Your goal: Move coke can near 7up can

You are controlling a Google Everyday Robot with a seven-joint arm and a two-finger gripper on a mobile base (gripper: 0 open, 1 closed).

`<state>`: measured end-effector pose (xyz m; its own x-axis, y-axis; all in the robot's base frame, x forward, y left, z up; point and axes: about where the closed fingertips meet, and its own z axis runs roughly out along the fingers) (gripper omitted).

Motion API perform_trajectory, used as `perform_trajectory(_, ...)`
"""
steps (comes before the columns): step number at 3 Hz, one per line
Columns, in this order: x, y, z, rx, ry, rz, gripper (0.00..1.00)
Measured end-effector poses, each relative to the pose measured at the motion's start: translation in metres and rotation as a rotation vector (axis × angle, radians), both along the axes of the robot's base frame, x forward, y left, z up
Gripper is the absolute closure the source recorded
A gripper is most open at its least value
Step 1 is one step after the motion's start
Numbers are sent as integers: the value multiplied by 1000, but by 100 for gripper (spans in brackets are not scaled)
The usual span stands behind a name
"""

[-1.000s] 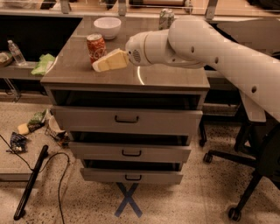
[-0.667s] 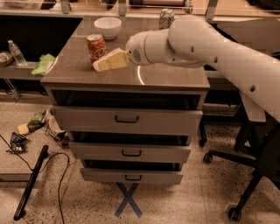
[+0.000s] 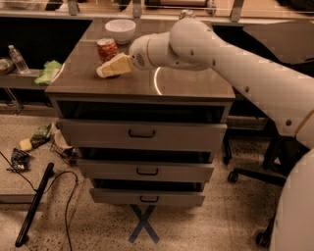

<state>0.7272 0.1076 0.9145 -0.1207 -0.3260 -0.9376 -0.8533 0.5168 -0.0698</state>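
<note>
The red coke can [image 3: 107,49] stands upright on the left rear part of the cabinet top [image 3: 191,84]. My gripper [image 3: 113,66] is a pale wedge just in front of the can and slightly to its right, low over the top, right by the can; contact cannot be told. The white arm [image 3: 196,41] reaches in from the right. The 7up can [image 3: 186,14] stands at the back edge, mostly hidden behind the arm, with only its silver top showing.
A white bowl [image 3: 120,29] sits behind the coke can. The cabinet has three drawers [image 3: 142,133]. A water bottle [image 3: 18,59] and green cloth [image 3: 47,72] lie on a low shelf at left. Litter [image 3: 37,137] and a black cable [image 3: 34,206] are on the floor; chair base [image 3: 245,175] at right.
The gripper and wrist have shifted a little to the left, closer to the coke can. The cans and bowl have not moved.
</note>
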Motion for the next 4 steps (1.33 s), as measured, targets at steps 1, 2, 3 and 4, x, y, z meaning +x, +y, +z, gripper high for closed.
perform_trajectory(1, 27, 21, -11, 13, 4, 22, 0)
perform_trajectory(2, 51, 38, -25, 24, 20, 59, 15)
perform_trajectory(3, 68, 52, -31, 41, 27, 103, 39)
perform_trajectory(4, 85, 33, -16, 54, -11, 87, 70)
